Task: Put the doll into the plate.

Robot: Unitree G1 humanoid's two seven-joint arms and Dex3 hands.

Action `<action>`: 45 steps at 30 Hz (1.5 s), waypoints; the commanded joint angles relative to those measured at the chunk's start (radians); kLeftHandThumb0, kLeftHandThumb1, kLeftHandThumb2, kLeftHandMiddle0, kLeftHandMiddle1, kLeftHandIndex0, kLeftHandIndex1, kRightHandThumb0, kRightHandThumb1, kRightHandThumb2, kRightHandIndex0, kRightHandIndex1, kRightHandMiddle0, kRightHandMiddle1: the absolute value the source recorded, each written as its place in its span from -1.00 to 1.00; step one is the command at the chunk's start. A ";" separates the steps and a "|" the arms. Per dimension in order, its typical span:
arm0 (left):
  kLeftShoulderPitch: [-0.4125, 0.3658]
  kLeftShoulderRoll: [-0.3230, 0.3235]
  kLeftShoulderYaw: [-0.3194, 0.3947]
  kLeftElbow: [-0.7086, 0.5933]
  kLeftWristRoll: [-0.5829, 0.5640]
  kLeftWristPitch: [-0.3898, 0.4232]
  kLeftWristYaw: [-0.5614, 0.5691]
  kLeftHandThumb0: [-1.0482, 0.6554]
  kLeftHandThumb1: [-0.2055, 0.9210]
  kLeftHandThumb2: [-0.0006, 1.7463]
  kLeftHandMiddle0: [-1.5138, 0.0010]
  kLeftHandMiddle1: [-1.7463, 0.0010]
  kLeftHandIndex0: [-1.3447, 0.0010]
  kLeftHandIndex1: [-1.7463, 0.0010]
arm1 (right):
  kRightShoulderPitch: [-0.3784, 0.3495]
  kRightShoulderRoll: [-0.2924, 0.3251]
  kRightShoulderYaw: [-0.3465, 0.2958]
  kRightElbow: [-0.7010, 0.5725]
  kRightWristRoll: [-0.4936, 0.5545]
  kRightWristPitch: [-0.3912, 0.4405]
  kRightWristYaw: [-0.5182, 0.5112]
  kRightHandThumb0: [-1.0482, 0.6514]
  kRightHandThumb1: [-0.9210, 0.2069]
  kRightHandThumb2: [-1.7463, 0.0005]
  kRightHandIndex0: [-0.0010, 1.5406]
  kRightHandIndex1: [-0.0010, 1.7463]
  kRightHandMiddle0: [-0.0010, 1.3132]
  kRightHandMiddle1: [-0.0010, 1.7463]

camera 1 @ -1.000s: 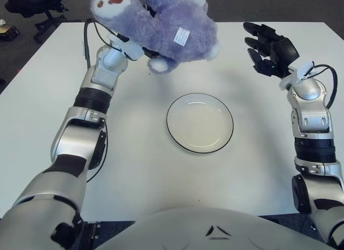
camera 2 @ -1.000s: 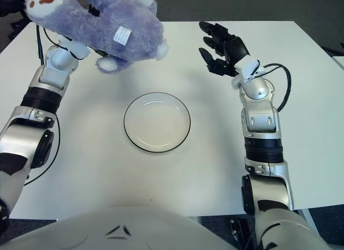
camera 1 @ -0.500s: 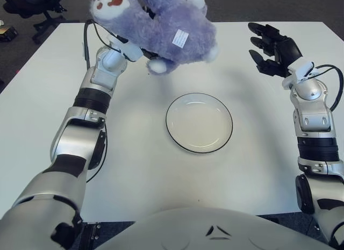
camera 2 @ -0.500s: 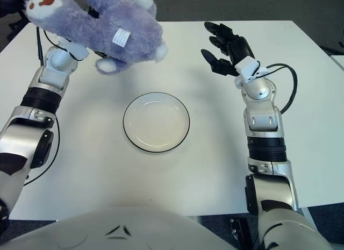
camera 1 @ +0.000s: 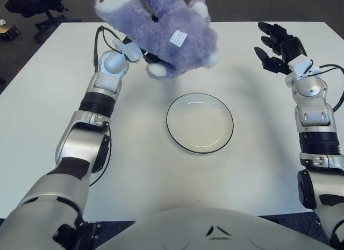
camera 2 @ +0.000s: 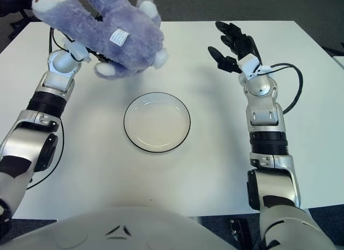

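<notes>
Left hand (camera 1: 146, 55): you have it raised above the far-left part of the table (camera 1: 43, 131), forearm reaching forward and up from the elbow, and it is closed on the doll (camera 1: 161, 29). Most of the hand is buried under the plush; only dark finger parts show at the doll's underside, near a white paw.

The doll is a purple soft toy with white paws and a white tag on its flank. It hangs in the air, tilted, its feet toward the upper left and its body sloping down to the right. It sits beyond and to the left of the plate (camera 1: 200, 122), not over it and not touching it or the table.

Right hand (camera 1: 277, 47): you are holding it up over the far-right part of the table, near the far edge, palm turned inward toward the doll, fingers spread wide and holding nothing. A black cable (camera 2: 293, 88) loops off the wrist.

Hidden or cut off: the doll's legs run out of the top of both views, and its face cannot be made out; the red mark on a pale patch is on the sole of a foot. How the fingers wrap the plush cannot be told.

Room: the plate lies flat near the table's middle, white with a dark rim, well apart from both arms and from every table edge. White tabletop surrounds it on all sides. An office chair (camera 1: 32, 5) stands off the far-left corner.
</notes>
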 commanded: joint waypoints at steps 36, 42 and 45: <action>0.010 -0.039 -0.096 0.075 0.139 -0.166 -0.053 0.23 -0.18 0.59 0.14 -0.97 0.34 -1.00 | -0.078 -0.029 0.010 0.099 -0.036 -0.004 -0.051 -0.49 -1.00 0.36 -0.33 -0.98 -0.43 -0.81; 0.018 -0.042 -0.109 0.064 0.152 -0.164 -0.053 0.23 -0.17 0.58 0.15 -0.97 0.35 -1.00 | -0.078 -0.026 0.009 0.096 -0.041 0.001 -0.052 -0.49 -1.00 0.36 -0.33 -0.98 -0.43 -0.80; 0.019 -0.049 -0.119 0.068 0.150 -0.168 -0.062 0.23 -0.16 0.58 0.16 -0.98 0.35 -1.00 | -0.079 -0.025 0.009 0.096 -0.041 0.004 -0.052 -0.49 -1.00 0.36 -0.32 -0.98 -0.43 -0.80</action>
